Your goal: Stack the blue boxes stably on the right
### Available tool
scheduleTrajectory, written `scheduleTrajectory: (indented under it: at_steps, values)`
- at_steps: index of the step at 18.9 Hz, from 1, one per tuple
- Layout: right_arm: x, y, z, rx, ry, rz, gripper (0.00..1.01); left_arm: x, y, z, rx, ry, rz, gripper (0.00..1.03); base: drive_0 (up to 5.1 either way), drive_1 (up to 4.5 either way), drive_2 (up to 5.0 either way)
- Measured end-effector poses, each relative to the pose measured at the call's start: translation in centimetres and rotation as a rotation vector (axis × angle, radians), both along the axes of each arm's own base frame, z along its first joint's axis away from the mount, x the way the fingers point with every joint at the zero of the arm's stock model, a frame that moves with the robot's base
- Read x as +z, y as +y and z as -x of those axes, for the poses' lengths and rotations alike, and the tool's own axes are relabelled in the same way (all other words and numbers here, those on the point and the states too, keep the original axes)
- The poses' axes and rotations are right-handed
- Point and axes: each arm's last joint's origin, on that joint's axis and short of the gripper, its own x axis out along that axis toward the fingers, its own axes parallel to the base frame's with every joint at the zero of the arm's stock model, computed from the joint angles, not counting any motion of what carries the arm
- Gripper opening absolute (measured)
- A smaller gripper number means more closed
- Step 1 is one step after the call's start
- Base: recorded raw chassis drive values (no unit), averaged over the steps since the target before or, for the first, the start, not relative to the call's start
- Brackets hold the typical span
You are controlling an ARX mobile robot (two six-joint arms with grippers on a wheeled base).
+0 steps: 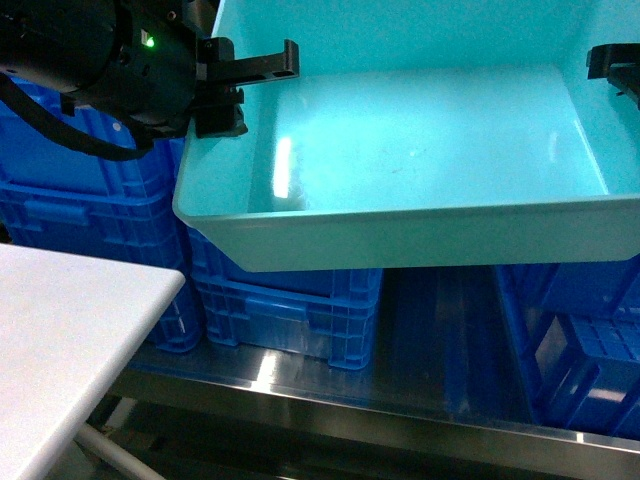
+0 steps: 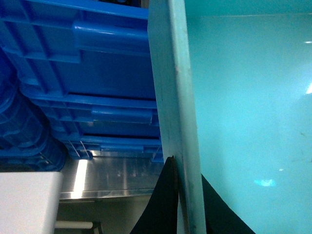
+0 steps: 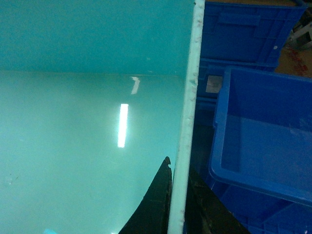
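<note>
Tub: one light turquoise tub is held up in the air, above the steel shelf and in front of the ribbed blue crates; it is tilted so that its inside faces the head camera, and nothing lies inside.
Left claw: the left claw is clamped on the tub's left wall – in the left wrist view one black finger is outside the rim and the other one is inside, with the rolled rim between them.
Right claw: the right claw grips the right wall in the same way – one dark finger inside, one outside, touching the pale rim. In the head view only a small black part of it shows at the right edge, so there the grip itself is hard to see.
Crates on left: stacked royal-blue crates stand behind and below the tub's left side, on the shelf.
Crates on right: an open blue crate lies just beside the tub's right wall, lower than it; more blue crates stand behind.
White table: a white table corner is in the lower left of the head view, apart from the tub.
</note>
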Motion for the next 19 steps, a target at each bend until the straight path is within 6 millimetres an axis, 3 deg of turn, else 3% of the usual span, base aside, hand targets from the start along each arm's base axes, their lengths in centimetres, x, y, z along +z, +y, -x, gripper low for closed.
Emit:
scheduleTrajectory:
  at_steps: [4, 19]
  values:
    - [0.00, 0.18, 0.02, 0.004, 0.001, 0.000, 0.07, -0.01, 0.16, -0.04, -0.001, 0.002, 0.000, 0.02, 0.0, -1.41, 1.5]
    - [0.03, -0.01, 0.08, 0.000, 0.001, 0.000, 0.07, 0.08, 0.03, 0.03, -0.004, -0.001, 0.000, 0.02, 4.6, -3.91, -0.5]
